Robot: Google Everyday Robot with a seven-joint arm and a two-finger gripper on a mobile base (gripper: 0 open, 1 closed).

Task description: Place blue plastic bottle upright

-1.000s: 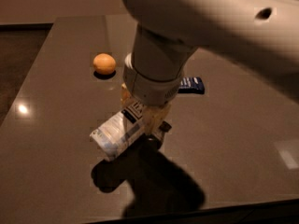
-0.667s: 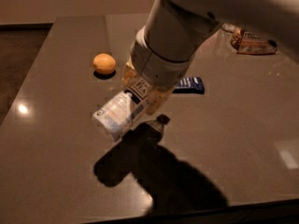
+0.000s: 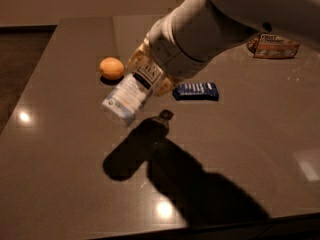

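The blue plastic bottle (image 3: 129, 97) is clear with a pale blue-and-white label and a dark logo panel. It hangs tilted, its base pointing down-left, lifted above the dark table (image 3: 60, 149). Its cap end is hidden under my wrist. My gripper (image 3: 148, 79) is shut on the bottle's upper part, just right of an orange. The arm's large white body (image 3: 225, 19) covers the upper right of the camera view. The bottle's shadow (image 3: 135, 149) lies on the table below it.
An orange (image 3: 111, 68) sits on the table just left of the bottle. A flat dark blue snack wrapper (image 3: 196, 91) lies to the right of the gripper. A snack bag (image 3: 274, 46) lies at the far right back. The table's front edge runs along the bottom.
My gripper has lifted the bottle off the table and carried it up, toward the orange. The arm has swung away to the right, uncovering the snack bag.
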